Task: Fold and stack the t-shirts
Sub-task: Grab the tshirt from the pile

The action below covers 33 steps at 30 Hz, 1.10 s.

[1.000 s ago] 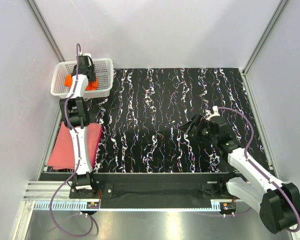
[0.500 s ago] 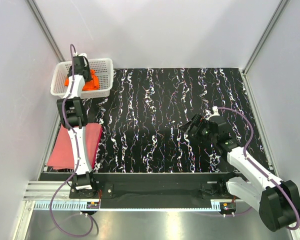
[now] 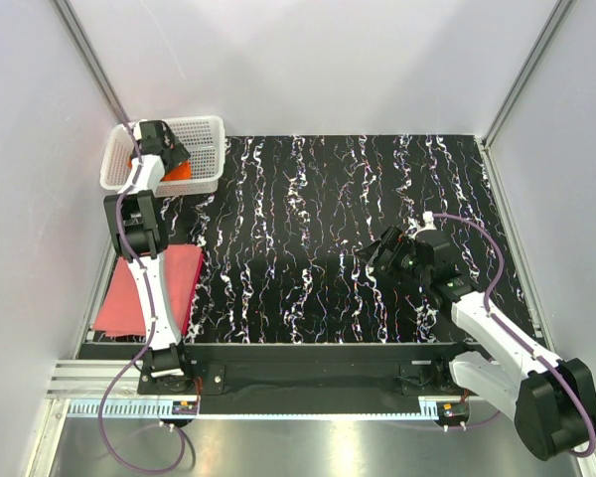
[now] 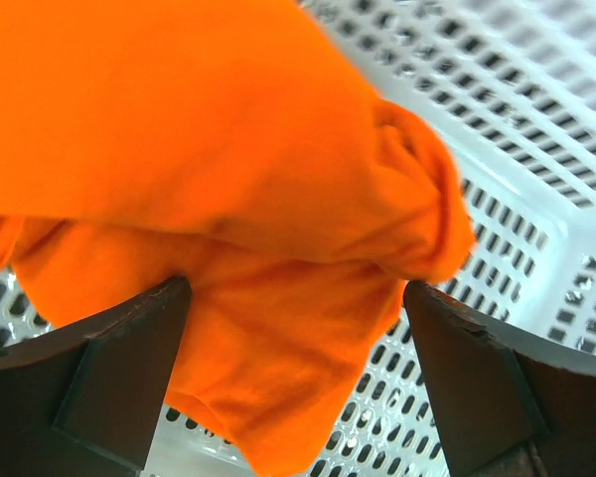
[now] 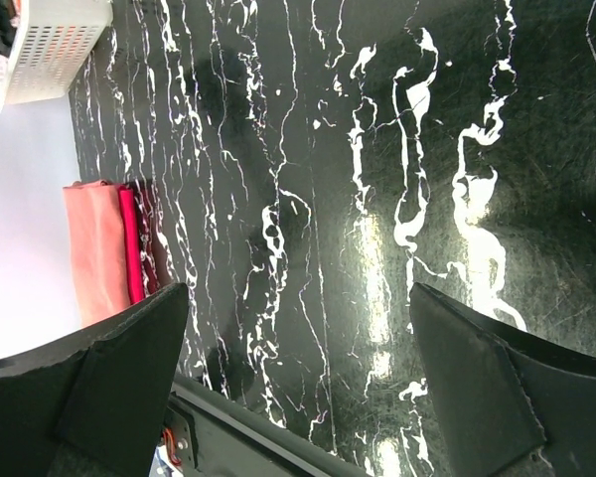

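Basket (image 3: 207,151), top view: white mesh, at the far left corner of the table (image 3: 318,199).
Orange shirt (image 3: 177,171), top view: bunched inside the basket, unfolded, partly hidden by the left arm.
Left gripper (image 3: 151,137), top view: down in the basket over the orange shirt; jaw spacing cannot be read from here.
Pink shirt (image 3: 119,298), top view: folded flat at the near left edge of the table, well apart from the basket; the left arm crosses above it.
Right gripper (image 3: 382,253), top view: hovers over bare table right of centre, near nothing.
Left gripper (image 4: 296,290), left wrist view: jaws wide apart, one finger on either side of a lobe of orange cloth; not clamped on it.
Orange shirt (image 4: 209,149), left wrist view: crumpled heap filling most of the frame, lying on the basket (image 4: 536,149) floor.
Right gripper (image 5: 298,293), right wrist view: jaws wide apart, nothing between them, only table beneath.
Pink shirt (image 5: 94,248), right wrist view: layered folded edges showing, at the table's edge; a basket (image 5: 50,50) corner lies beyond.
Step in hand: likely fetching the orange shirt from the basket; the pink one looks done.
Next move: the left jaws need to close on a thick bunch of cloth, then lift it clear of the basket rim onto open table for folding.
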Motion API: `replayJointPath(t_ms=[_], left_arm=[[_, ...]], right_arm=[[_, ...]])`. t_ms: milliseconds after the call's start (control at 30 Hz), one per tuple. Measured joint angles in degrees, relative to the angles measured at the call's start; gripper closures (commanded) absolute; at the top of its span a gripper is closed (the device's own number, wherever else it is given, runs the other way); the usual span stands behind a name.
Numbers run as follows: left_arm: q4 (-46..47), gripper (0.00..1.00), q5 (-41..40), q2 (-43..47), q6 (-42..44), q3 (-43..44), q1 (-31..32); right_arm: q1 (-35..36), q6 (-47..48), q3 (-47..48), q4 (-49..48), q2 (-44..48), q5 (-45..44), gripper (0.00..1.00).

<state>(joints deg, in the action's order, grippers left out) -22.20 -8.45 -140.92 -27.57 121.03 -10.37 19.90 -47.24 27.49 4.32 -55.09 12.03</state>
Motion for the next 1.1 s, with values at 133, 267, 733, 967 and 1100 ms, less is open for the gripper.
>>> replayJointPath(t_ms=[133,267,733,967,1100], left_arm=[[1.09,0.01,-0.96,0.11,-5.77,-1.68,-0.46],[-0.13,0.17,-0.98,-0.07,-8.66,-0.48,-0.66],[0.59,1.0,6.45,-1.7,-16.31,-0.39,-3.93],[7.43,1.0,7.13,6.12,-13.94,-11.72,-3.23],[12.76,1.0,9.97,12.72,-14.58,-18.43,-2.69]], right_arm=[[-0.02,-0.39,0.0,0.0,0.07,0.35,0.0],[-0.07,-0.59,0.0,0.0,0.09,0.68,0.0],[-0.48,-1.18,0.0,-0.07,0.07,0.66,0.0],[-0.48,-1.18,0.0,-0.15,0.28,0.66,0.0],[-0.48,-1.16,0.0,-0.17,0.31,0.63,0.0]])
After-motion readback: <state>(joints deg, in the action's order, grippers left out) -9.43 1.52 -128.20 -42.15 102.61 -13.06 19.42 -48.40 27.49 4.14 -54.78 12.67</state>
